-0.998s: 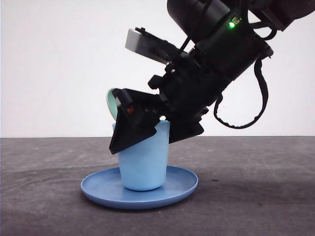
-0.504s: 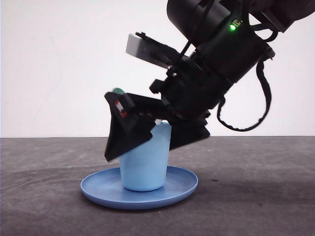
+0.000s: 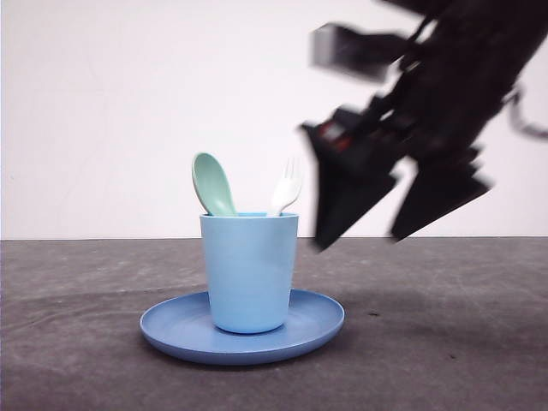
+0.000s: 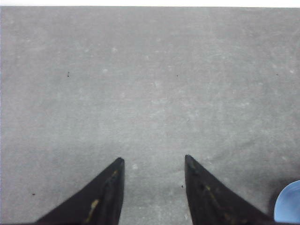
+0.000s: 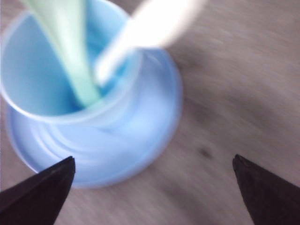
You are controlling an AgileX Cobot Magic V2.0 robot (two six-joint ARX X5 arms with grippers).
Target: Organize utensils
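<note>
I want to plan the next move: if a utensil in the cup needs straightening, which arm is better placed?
Probably right: the right gripper hangs open just beside the cup holding spoon and fork. The left gripper faces bare table.

Mint-green spoon (image 3: pixel 212 183), white fork (image 3: pixel 287 186)

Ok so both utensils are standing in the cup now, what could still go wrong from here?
1. The right gripper, open and blurred with motion, is close beside the cup; a stray swing could topple it.
2. The spoon and fork lean on the rim with their heads well above it, so a knock could tip them out.
</note>
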